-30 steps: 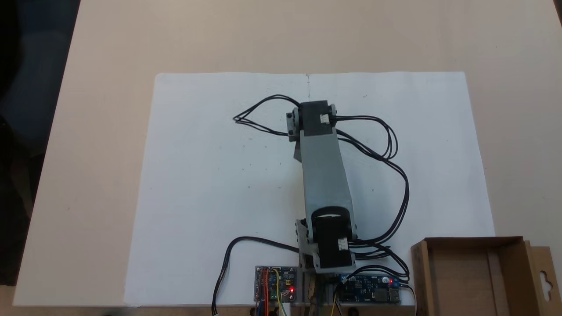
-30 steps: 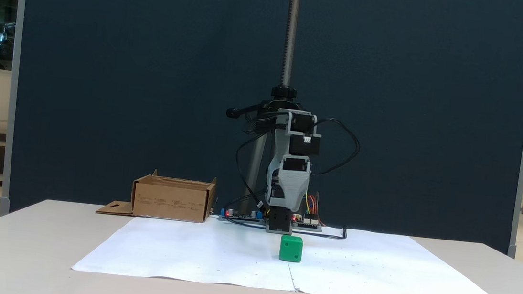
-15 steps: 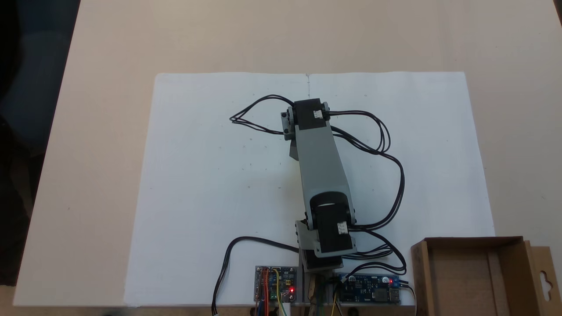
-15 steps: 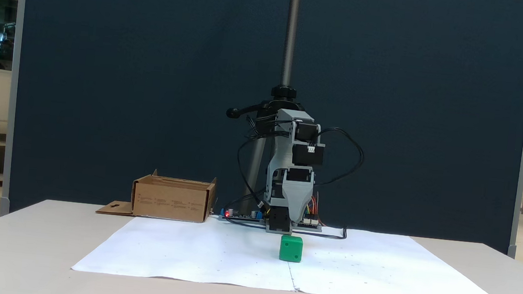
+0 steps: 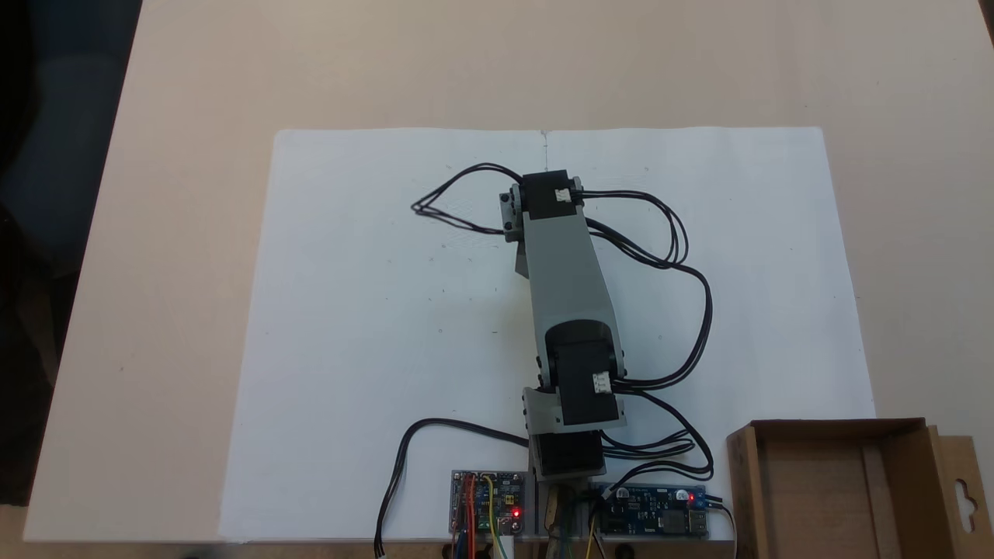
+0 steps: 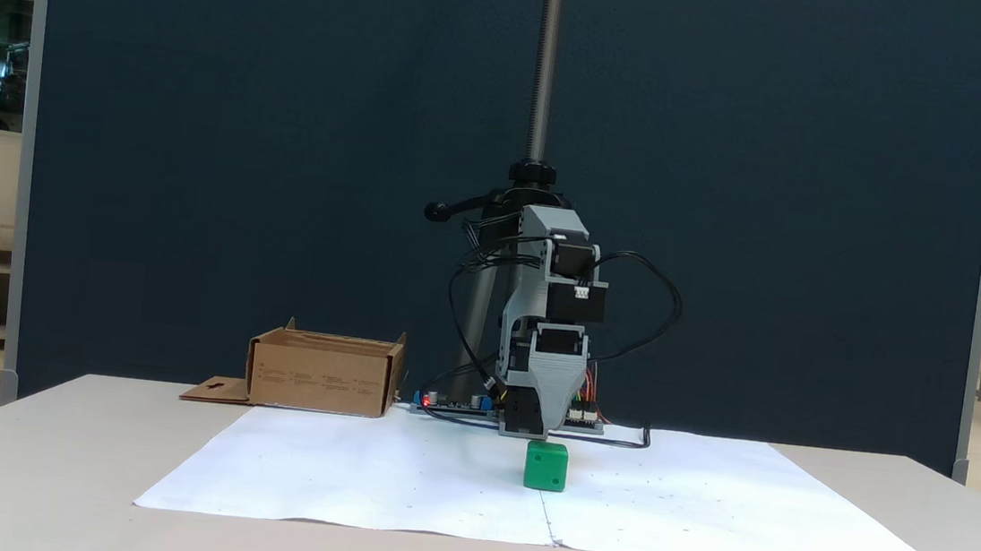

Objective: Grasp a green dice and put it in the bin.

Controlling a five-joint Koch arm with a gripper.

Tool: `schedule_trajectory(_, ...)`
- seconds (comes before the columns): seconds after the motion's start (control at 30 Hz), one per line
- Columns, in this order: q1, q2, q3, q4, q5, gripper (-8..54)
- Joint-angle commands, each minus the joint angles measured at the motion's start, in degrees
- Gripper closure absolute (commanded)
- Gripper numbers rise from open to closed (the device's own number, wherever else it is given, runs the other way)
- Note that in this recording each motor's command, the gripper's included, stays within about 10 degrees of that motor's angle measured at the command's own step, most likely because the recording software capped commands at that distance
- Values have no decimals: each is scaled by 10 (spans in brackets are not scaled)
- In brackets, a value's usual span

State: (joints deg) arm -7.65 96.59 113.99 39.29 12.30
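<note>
The grey arm's gripper hangs just above the small bright green dice at frame centre, reaching stage. Jaw opening can't be told. Next: descend squarely, then carry to the brown cardboard bin.

White paper sheet covers the beige table.

one green dice. one cardboard bin. one robot arm. one white paper sheet on one table. two circuit boards at the arm's base.
</note>
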Motion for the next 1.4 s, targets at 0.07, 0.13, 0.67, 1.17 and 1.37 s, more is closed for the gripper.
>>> schedule_trajectory(0.07,5,-4,-7,-26,-63,38)
schedule_trajectory(0.13,5,-5,-7,-30,-63,38)
schedule_trajectory(0.67,11,-49,-10,-85,-62,40)
schedule_trajectory(1.17,11,-94,-10,-105,-61,41)
schedule_trajectory(1.37,11,-106,-10,-120,-61,41)
